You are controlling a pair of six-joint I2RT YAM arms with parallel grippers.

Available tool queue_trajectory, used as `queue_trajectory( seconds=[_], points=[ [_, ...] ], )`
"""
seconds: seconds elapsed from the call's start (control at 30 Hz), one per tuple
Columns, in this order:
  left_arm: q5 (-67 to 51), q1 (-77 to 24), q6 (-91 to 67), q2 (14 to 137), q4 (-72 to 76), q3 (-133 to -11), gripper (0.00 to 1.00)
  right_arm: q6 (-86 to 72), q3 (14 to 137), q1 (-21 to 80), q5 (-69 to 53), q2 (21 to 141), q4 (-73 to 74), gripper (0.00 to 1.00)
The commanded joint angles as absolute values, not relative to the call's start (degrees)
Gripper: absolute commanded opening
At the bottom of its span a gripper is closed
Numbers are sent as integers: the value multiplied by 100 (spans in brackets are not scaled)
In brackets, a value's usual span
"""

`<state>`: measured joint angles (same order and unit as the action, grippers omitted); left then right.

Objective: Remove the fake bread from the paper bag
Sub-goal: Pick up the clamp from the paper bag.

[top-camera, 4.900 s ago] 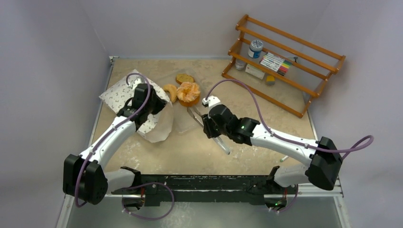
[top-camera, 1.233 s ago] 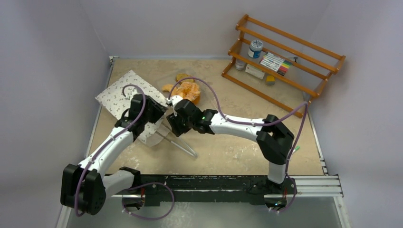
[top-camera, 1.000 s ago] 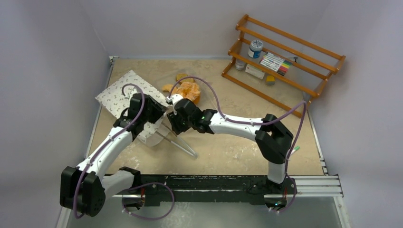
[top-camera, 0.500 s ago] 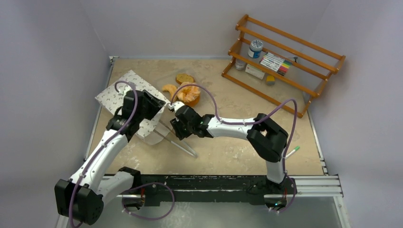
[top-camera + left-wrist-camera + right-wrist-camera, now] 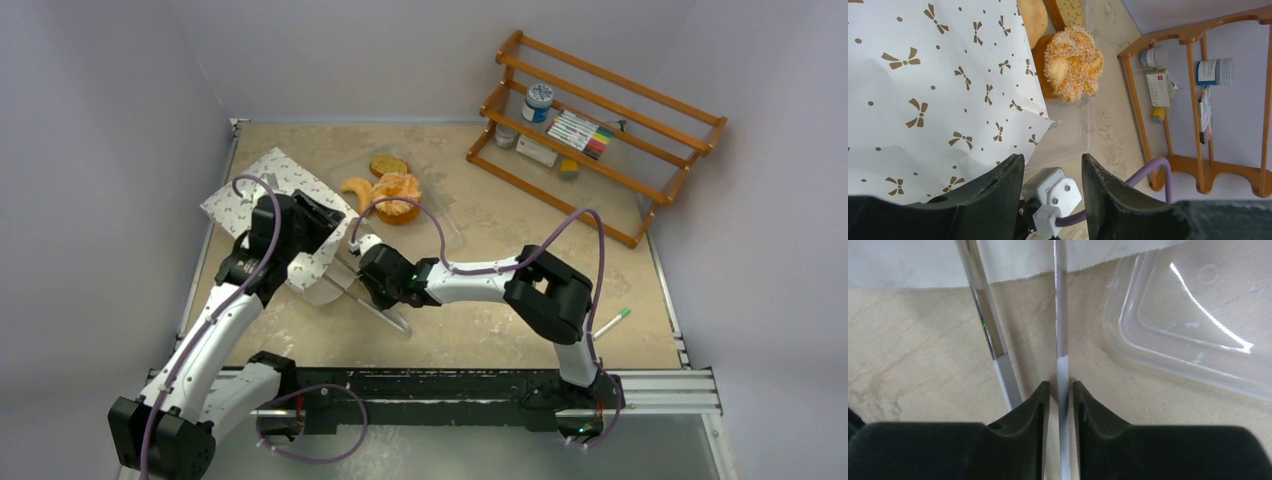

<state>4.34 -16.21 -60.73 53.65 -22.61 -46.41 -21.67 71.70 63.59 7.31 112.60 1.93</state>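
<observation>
White paper bag [image 5: 262, 190] on the left, fake bread [image 5: 398, 192] outside it, metal tongs [image 5: 1060, 315] about to be pinched on the right.

From my station I saw the beige table [image 5: 480, 330] carrying the dark-printed bag at its left side, with the wooden rack [image 5: 610, 77] well apart at the far right. A clear plastic tray [image 5: 1193, 355] lay just right of the bag's mouth. My right gripper [image 5: 1060, 390] was closing around one arm of the tongs, which ran up to the bag's serrated edge; the other arm stood free beside it. My left gripper [image 5: 1053, 157] hung over the bag, jaws parted and gripping nothing. The bread sat near the bag's far right corner: a seeded swirled bun [image 5: 1073, 62], a croissant [image 5: 357, 187] just beside it, and a brown slice [image 5: 388, 165] just beyond. I could not tell whether any piece was inside the bag.
</observation>
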Motion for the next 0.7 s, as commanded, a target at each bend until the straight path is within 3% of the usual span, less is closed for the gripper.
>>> queue_trajectory(
  seconds=[0.0, 0.4, 0.67],
  points=[
    [495, -1644, -6128, 5086, -2329, -4737, 46, -2366, 7350, 6346, 1121, 11491, 274, 24],
    [481, -1644, -6056, 4593, -2621, -4618, 51, -2449, 7312, 6547, 1593, 11313, 506, 0],
    [290, -1644, -5781, 4472, -2889, -4797, 64, -2820, 7283, 6863, 2303, 10784, 1243, 0]
  ],
)
